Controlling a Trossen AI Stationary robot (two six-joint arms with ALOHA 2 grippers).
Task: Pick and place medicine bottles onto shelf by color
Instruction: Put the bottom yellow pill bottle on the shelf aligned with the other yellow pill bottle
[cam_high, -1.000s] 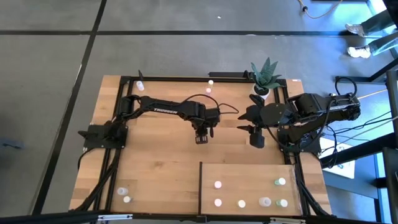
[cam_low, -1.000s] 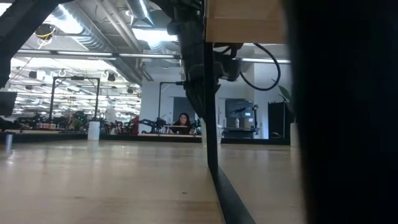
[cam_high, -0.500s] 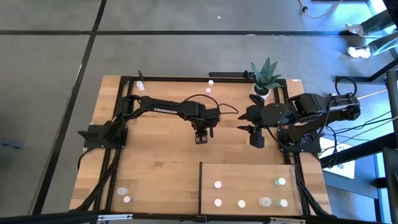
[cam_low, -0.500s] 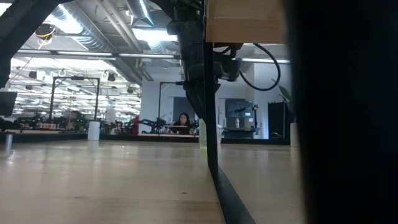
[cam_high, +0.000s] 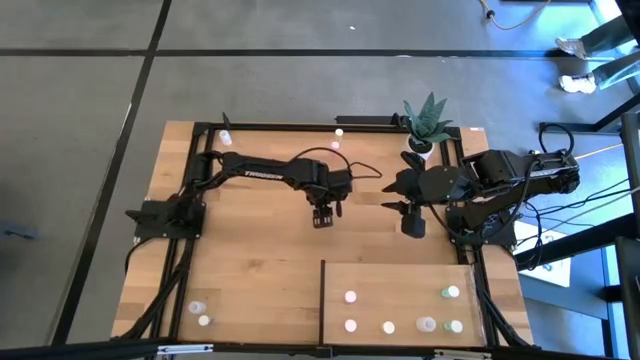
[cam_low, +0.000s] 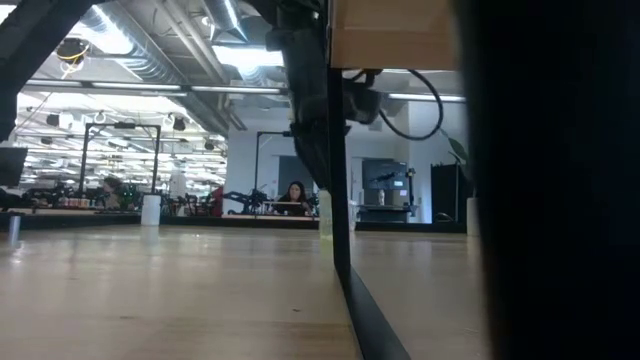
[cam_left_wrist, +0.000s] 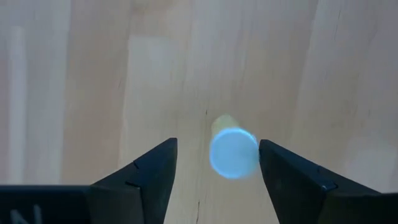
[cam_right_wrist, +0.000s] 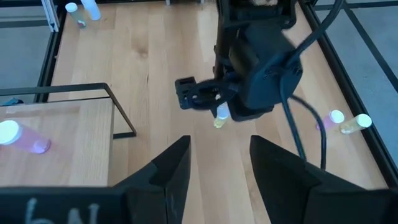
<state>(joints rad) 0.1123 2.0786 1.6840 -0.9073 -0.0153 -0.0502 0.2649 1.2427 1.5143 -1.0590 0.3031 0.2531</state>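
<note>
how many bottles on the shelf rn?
6 on the shelf: one mid-left, three along the near edge, two greenish at right. None look hidden.

Bottle (cam_left_wrist: 233, 153) between left tool (cam_left_wrist: 214, 171) fingers

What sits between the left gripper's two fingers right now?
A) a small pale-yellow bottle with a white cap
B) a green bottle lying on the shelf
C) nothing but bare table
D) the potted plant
A: in the left wrist view, the pale-yellow bottle stands between the left gripper's spread fingers.
</note>
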